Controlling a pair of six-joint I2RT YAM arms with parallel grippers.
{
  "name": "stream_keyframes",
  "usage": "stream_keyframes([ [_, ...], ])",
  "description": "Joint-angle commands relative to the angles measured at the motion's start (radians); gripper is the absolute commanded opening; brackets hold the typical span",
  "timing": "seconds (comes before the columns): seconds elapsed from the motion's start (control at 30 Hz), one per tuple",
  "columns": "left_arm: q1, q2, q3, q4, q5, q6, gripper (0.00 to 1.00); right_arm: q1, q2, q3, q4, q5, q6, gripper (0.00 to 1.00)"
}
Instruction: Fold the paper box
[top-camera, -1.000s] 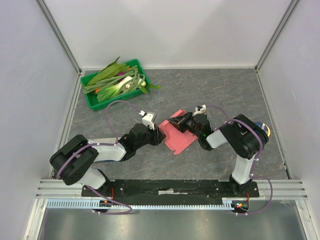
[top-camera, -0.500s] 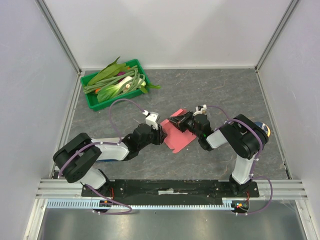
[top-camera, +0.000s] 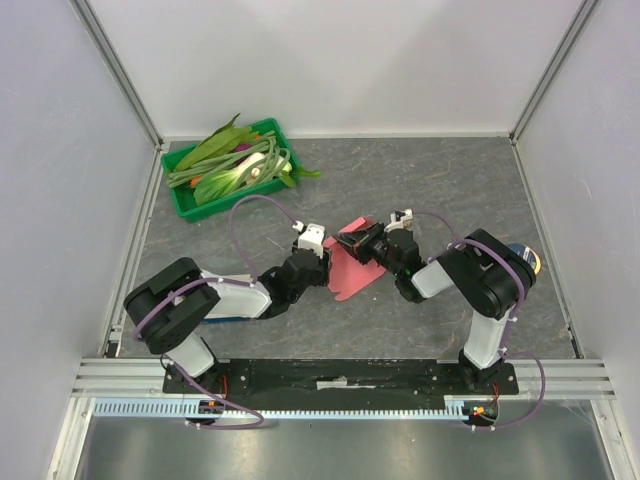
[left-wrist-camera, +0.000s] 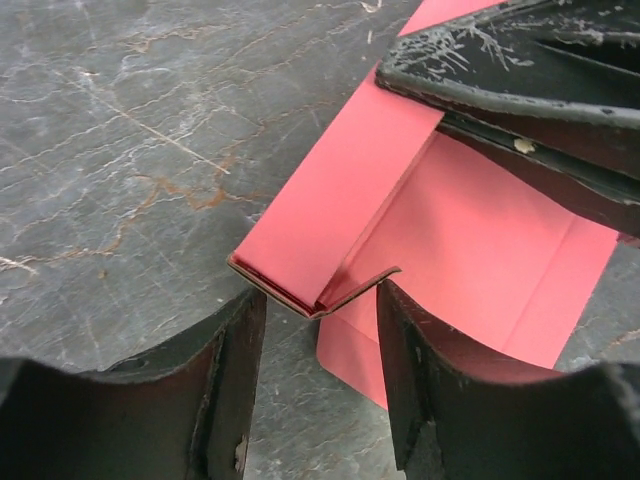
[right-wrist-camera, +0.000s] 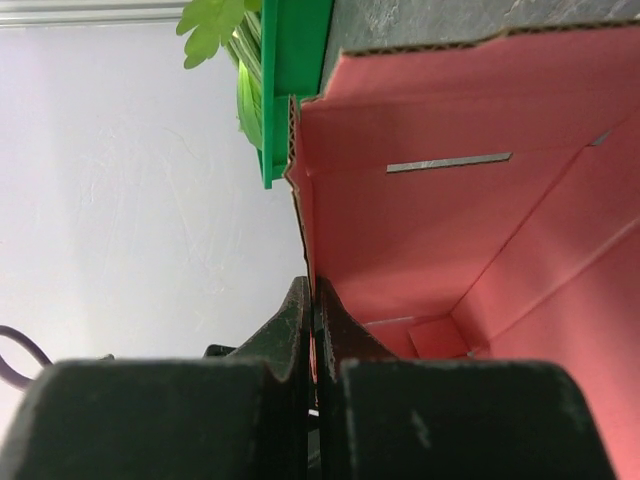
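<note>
1. Two grippers meet at the paper box (top-camera: 352, 270), which lies in the middle of the table (top-camera: 450, 180), well apart from the green tray (top-camera: 183, 208) at the far left.
2. Right gripper (top-camera: 365, 243): jaws clenched on a raised wall at the box's far left side, with the card edge pinched between its fingers (right-wrist-camera: 290, 330).
3. Left gripper (left-wrist-camera: 320, 300): jaws released, standing either side of the doubled-over near corner and not visibly touching it.
4. Handling, as judged: thin, light card that will likely slide on the smooth table unless pinned. It looks stiff across each panel, yielding at the scored creases and easily dented by a hard pinch.
5. Suggested hold: a flap's free edge, close to its crease, so the fold follows the score.
</note>
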Motion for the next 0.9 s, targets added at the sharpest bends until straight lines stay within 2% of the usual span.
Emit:
stream_keyframes([
  [0.0,0.003,0.013,0.025,0.067,-0.133,0.045,0.56,0.030,0.013,-0.002,-0.004,-0.061,-0.008,0.00],
  [0.23,0.003,0.034,0.015,0.174,-0.141,0.134,0.59,0.030,0.022,-0.001,0.001,-0.075,-0.008,0.00],
  [0.37,0.005,0.045,0.021,0.190,-0.143,0.182,0.49,0.030,0.034,-0.005,0.019,-0.081,-0.002,0.00],
  [0.43,0.005,0.047,0.017,0.191,-0.135,0.182,0.47,0.030,0.040,-0.004,0.025,-0.082,0.003,0.00],
  [0.53,0.005,0.039,0.003,0.187,-0.089,0.174,0.55,0.030,0.049,0.005,0.028,-0.089,0.003,0.00],
  [0.7,0.006,-0.103,-0.060,0.106,0.043,0.102,0.71,0.029,0.057,0.011,0.028,-0.098,0.003,0.00],
  [0.87,0.006,-0.249,-0.141,0.046,0.173,0.075,0.75,0.030,0.076,0.022,0.042,-0.110,0.007,0.00],
])
